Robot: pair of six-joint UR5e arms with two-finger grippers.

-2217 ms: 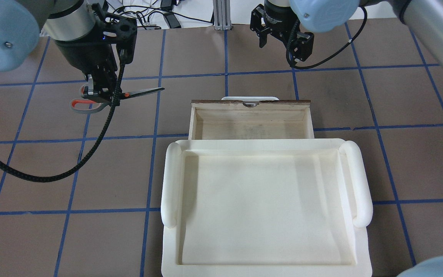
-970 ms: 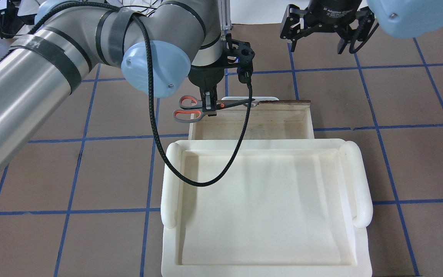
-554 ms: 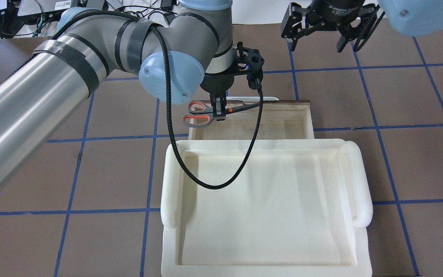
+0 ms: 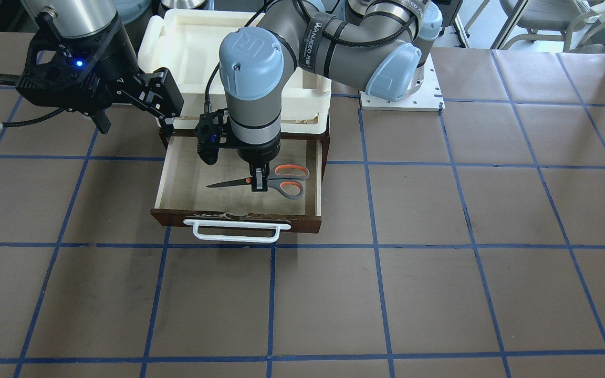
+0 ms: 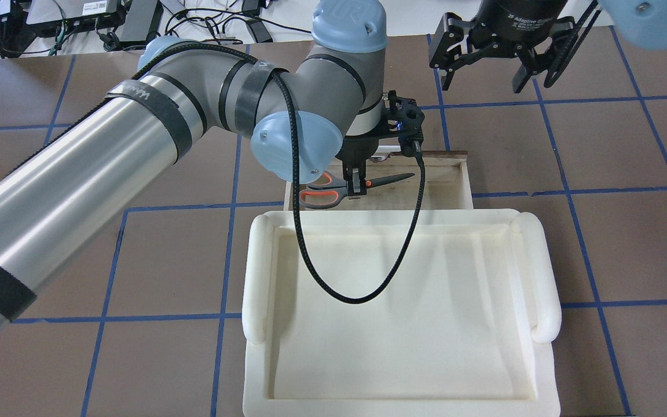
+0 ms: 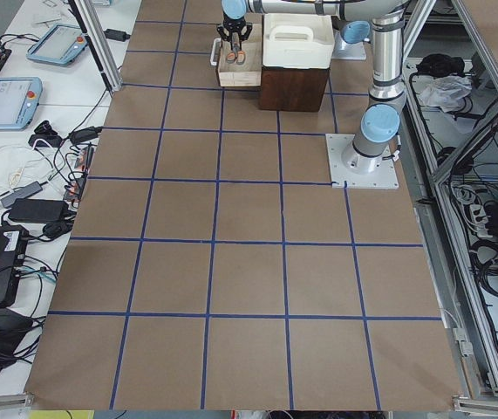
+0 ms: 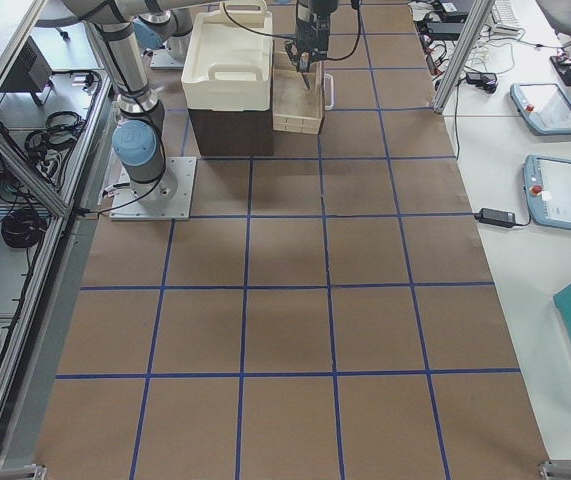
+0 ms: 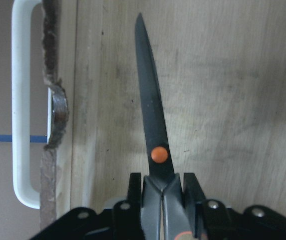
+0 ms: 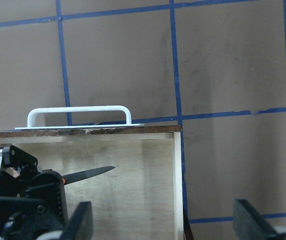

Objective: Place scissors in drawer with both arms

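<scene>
The scissors (image 4: 288, 184), grey handles with orange lining, lie level over the pale floor of the open dark brown drawer (image 4: 176, 218). My left gripper (image 4: 259, 184) is shut on them just behind the orange pivot. The blades point along the drawer, roughly parallel to its front. In the overhead view the scissors (image 5: 388, 179) and left gripper (image 5: 355, 188) sit in the drawer's (image 5: 465, 185) left half. The left wrist view shows the blade (image 8: 153, 125) over plywood. My right gripper (image 5: 482, 72) hangs open and empty high above the drawer's right side.
A large white foam tray (image 5: 542, 278) sits on the cabinet just behind the drawer, on the robot's side. The left arm's black cable (image 5: 362, 298) loops over it. Brown table with blue grid lines surrounds the cabinet.
My left arm has carried the scissors from the table's left side rightward to over the drawer, then lower inside it. The right gripper stayed open and shifted slightly right.
</scene>
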